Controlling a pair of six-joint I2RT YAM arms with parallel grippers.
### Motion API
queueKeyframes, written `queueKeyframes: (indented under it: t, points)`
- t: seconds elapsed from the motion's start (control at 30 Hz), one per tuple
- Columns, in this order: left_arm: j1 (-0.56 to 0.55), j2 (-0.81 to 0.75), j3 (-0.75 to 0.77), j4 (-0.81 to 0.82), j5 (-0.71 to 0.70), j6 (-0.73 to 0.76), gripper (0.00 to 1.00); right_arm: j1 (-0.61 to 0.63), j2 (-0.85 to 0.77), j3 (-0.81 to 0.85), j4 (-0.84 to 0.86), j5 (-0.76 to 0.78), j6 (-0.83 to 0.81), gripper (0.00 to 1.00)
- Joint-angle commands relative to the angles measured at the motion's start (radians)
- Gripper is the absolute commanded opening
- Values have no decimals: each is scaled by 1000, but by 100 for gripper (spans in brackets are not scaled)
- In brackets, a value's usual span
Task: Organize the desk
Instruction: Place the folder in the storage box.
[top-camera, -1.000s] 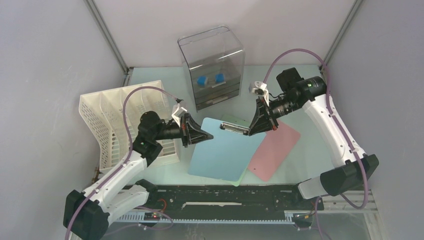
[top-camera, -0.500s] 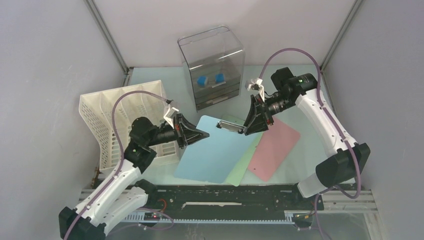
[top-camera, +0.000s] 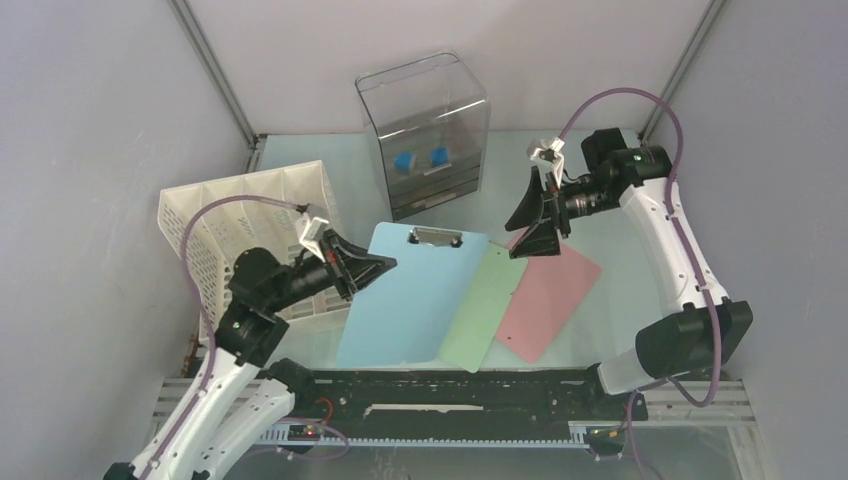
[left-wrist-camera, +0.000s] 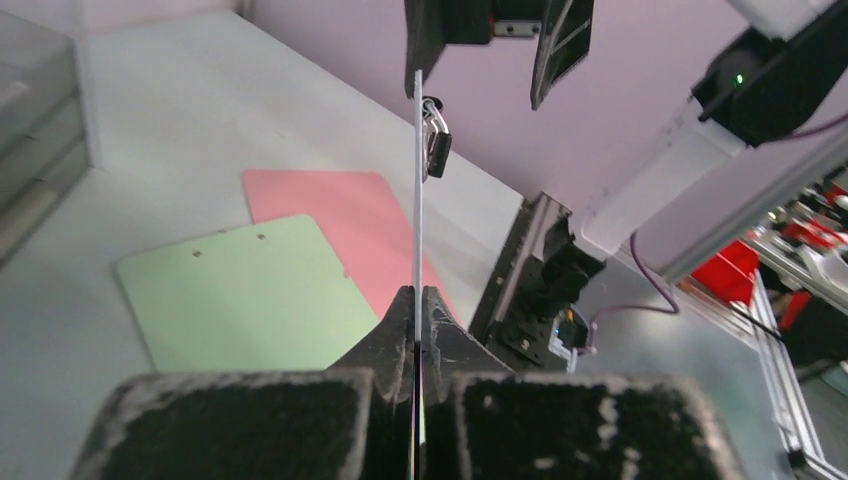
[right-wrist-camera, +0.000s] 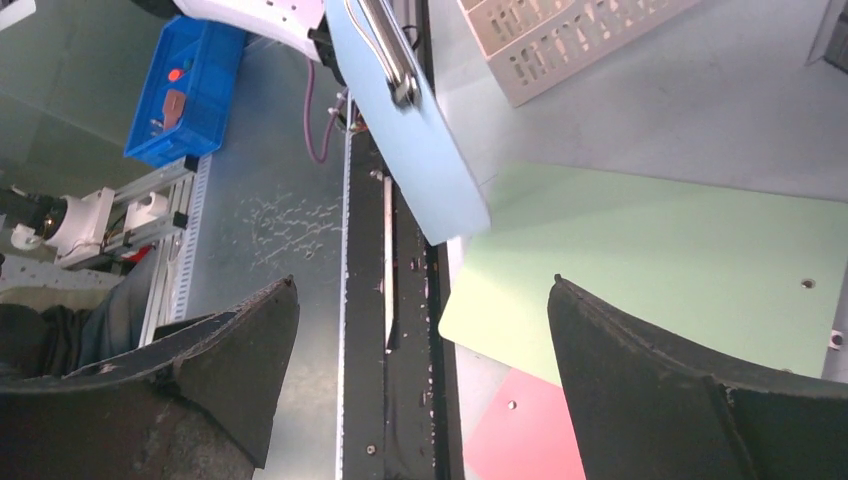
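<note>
From above, the left jaws are pinched tight on the left edge of a blue clipboard (top-camera: 415, 295), which they hold tilted, clear of the tabletop (top-camera: 320, 150) and just beside the white rack (top-camera: 225, 235). The right jaws stand wide apart with nothing in them, above a pink board (top-camera: 555, 295) and well clear of the clipboard. A green board (top-camera: 487, 310) lies flat between clipboard and pink board, and a clear drawer box (top-camera: 425, 130) stands at the back. The pale green tabletop fills the floor of the cell under all of this. In the left wrist view the clipboard shows edge-on, squeezed between the closed jaws, with its metal clip (left-wrist-camera: 436, 145) at the far end; green and pink boards lie flat below. The right wrist view looks out between its widely spread, unloaded jaws at the clipboard's free end, which hangs over the black rail (right-wrist-camera: 400, 300) and the green board's corner. The step in hand looks like filing the clipboard. The next move probably calls for the left arm to swing it over the rack, line its edge up with a slot and lower it in squarely.
</note>
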Motion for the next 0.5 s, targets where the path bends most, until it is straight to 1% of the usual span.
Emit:
queueKeyframes:
  t: [0.0,0.27,0.47]
  points:
    - [13,-71,118,-147,-164,72,0,-31,-38,7,-4,-59,-22,100]
    - [14,-176,277,-377,-514,172,0,-38,-38,-6,21,-58,-1,100]
    - [14,-254,351,-451,-762,247,0,-38,-41,-24,66,-49,34,100]
